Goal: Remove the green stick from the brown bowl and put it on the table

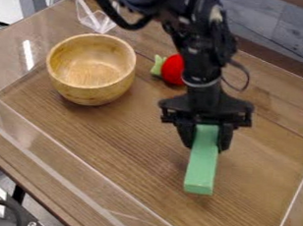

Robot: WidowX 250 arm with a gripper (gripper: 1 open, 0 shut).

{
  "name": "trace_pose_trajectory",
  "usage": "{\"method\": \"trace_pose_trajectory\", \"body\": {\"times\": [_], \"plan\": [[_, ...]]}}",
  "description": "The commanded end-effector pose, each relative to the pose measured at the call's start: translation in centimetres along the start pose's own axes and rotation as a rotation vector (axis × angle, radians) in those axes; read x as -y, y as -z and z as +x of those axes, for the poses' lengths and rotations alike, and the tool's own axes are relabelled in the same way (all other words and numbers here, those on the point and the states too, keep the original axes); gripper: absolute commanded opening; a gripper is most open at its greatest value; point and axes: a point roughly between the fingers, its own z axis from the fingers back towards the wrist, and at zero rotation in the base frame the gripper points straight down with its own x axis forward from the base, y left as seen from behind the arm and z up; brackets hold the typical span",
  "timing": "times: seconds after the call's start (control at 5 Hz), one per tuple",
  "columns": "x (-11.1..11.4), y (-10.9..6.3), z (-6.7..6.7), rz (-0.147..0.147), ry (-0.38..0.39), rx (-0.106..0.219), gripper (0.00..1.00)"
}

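Over on the left, the brown bowl (92, 68) sits upright on the bench (60, 137), its pale inside showing nothing in it, well apart from the action. Clear plastic walls (9, 123) run along the near-left edge of the dark wood-grain top. Moving across to the middle, just beyond the arm, there's a red ball (177, 70) with a small green leaf (158, 63) poking out toward the bowl, resting on the bench between the bowl and the arm. Now the black robot arm (200, 40) reaches down from the top of the view, pointing steeply downward, and the fingers (188, 128) are clamped tight on the upper end of the green stick (203, 163). The stick runs from that grip toward the near edge, slanting away from the fingers; its far end is pinched and its lower end is down close to the wood, though whether that tip touches the bench cannot be told from here. The stick is out of the bowl, right of centre. Further right, the bench shows bare wood grain up to the clear wall at the right edge.
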Motion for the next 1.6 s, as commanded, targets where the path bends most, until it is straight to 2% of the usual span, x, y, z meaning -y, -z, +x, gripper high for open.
{"method": "trace_pose_trajectory", "body": {"times": [0.0, 0.2, 0.6, 1.0, 1.4], "plan": [[0.0, -1.6, 0.4, -0.010, -0.051, 0.042, 0.00], [0.2, -1.9, 0.1, -0.004, -0.082, 0.045, 0.00], [1.5, -1.1, 1.3, 0.013, -0.130, 0.042, 0.00], [0.9, -2.2, 1.0, 0.025, -0.124, 0.023, 0.00], [-1.1, -1.9, 0.7, 0.038, -0.196, 0.024, 0.00]]}}
